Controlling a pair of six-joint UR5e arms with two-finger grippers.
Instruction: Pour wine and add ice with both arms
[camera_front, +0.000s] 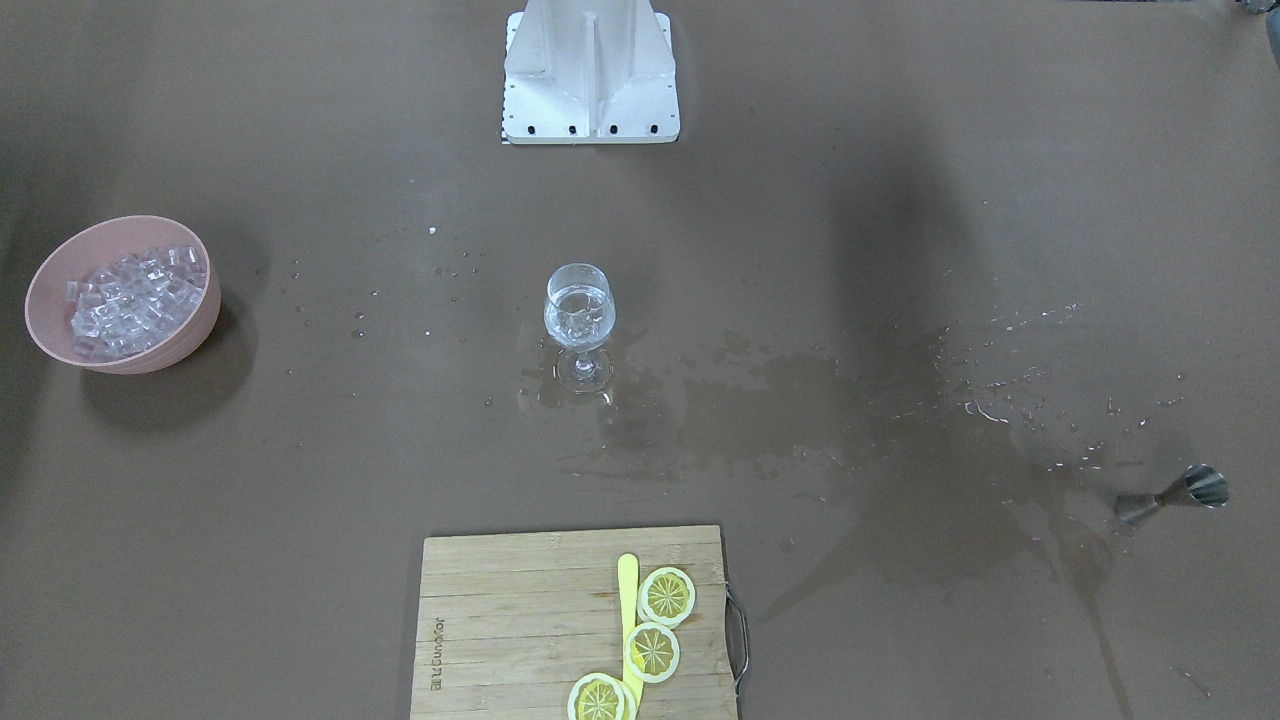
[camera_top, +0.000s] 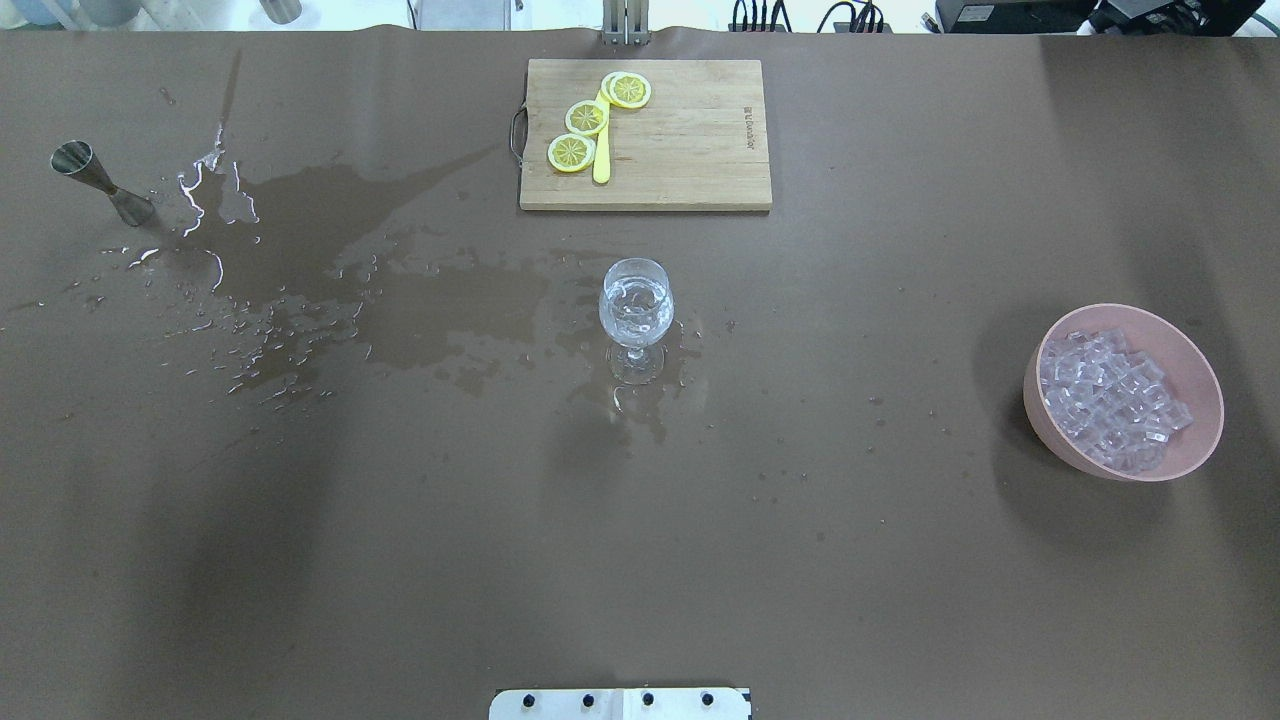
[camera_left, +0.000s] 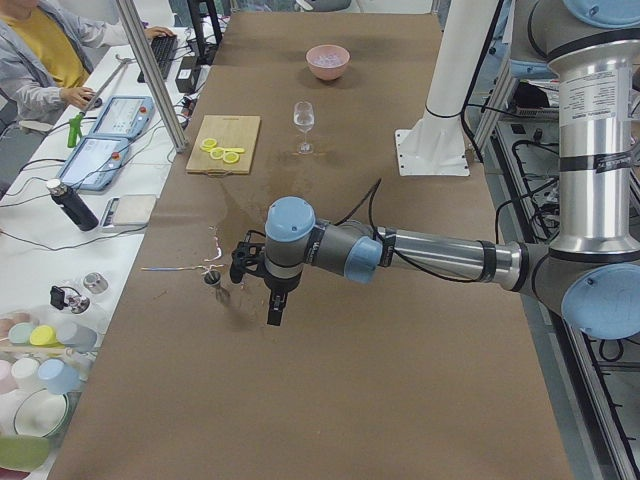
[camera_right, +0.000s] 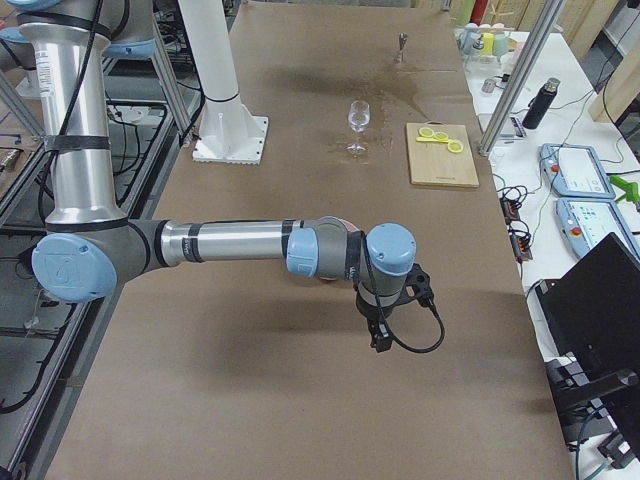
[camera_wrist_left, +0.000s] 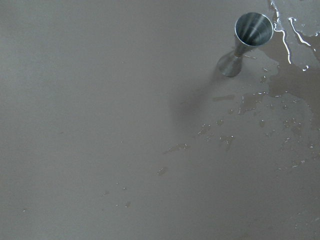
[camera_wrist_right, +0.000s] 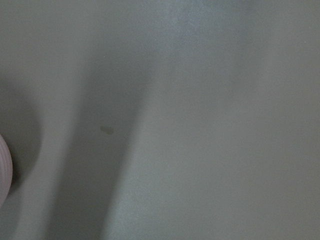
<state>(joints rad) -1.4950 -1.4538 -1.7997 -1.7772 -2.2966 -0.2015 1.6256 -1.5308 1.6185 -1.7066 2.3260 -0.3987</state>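
Two robot arms (camera_left: 430, 255) hang over a wet brown surface (camera_top: 900, 560).
The left hand (camera_left: 274, 318) hangs left by the jigger (camera_top: 105, 185), the right hand (camera_right: 381, 342) right near the bowl (camera_top: 1200, 400) of ice (camera_top: 1110, 400); whether either is spread, I cannot tell. Wine (camera_front: 579, 312) sits in the centre glass (camera_front: 583, 365).

The brown table (camera_top: 640, 560) is wet near the left gripper (camera_left: 243, 268). A jigger (camera_wrist_left: 247, 42) stands upright just beside that gripper, on its side away from the robot. A puddle (camera_top: 300, 210) with scattered drops spreads from there towards a glass (camera_top: 636, 315), which stands mid-table, well apart from both grippers. A board (camera_top: 690, 150) lies beyond the glass. A bowl (camera_top: 1205, 400) sits near the right gripper (camera_right: 412, 283). The white base (camera_front: 590, 80) stands at the robot's edge.
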